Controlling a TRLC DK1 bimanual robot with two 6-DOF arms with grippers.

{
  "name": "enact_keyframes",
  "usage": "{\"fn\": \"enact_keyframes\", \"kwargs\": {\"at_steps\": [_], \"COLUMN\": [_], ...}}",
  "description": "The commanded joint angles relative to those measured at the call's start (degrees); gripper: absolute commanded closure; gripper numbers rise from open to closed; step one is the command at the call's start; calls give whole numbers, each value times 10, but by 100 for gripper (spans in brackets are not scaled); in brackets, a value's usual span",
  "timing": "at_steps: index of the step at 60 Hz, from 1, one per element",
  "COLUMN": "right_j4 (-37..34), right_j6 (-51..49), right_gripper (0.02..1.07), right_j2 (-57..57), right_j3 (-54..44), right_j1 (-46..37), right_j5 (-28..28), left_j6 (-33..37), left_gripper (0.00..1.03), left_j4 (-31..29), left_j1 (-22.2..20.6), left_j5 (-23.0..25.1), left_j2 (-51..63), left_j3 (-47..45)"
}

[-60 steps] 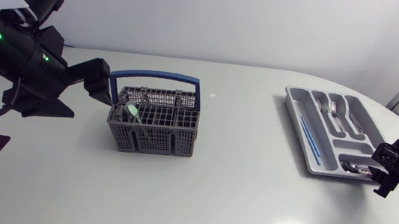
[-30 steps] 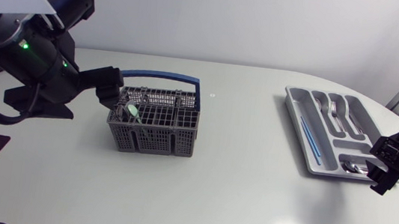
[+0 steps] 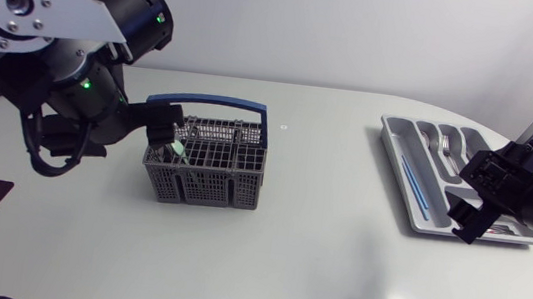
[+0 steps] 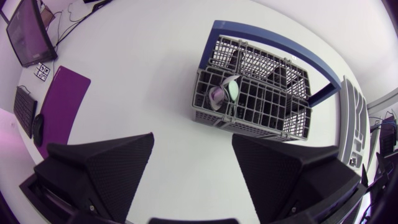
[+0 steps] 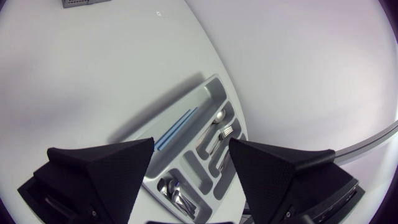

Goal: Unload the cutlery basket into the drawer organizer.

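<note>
Left fingers [image 4: 99, 168]: we hold them wide, empty; spoon [image 4: 229, 92] ahead.
Risk: we may snag the basket [image 4: 267, 118] handle.

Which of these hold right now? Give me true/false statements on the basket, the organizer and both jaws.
1. The left jaws are shut on a utensil. False: they stand open and empty near the cutlery basket.
2. The basket is empty. False: a pale-green utensil stands in the end compartment nearest the left jaws.
3. The drawer organizer already holds cutlery. True.
4. Blue sticks lie in its long compartment. True.
5. The right jaws grip a fork. False: they are open, with nothing between them.
</note>
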Motion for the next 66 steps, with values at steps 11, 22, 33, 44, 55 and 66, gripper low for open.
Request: {"fn": "enact_keyframes", "kwargs": {"at_steps": [11,22,33,44,55,66], "right_j4": [-43,-57,-69,-89,-115,-146], "right_j6": [105,167,207,271,350,424], "right_gripper": [20,20,20,20,20,20], "right_j2": [-34,-32,-33,-28,2,38], "right_j3": [-7,1,8,12,41,96], "right_j1": [142,215,260,310,382,450], "right_j5": [79,111,127,127,127,117], "left_j6": [-47,-64,-80,-86,-87,-85], "left_gripper": [21,22,38,40,40,40], "left_j4": [-8,-11,-13,-16,-16,-16], "left_j1": [-21,-26,-31,-30,-27,-17], "left_j5": [-34,-51,-76,-80,-80,-80], "left_j2": [35,59,79,93,100,100], "left_j3": [22,31,39,48,46,42]}}
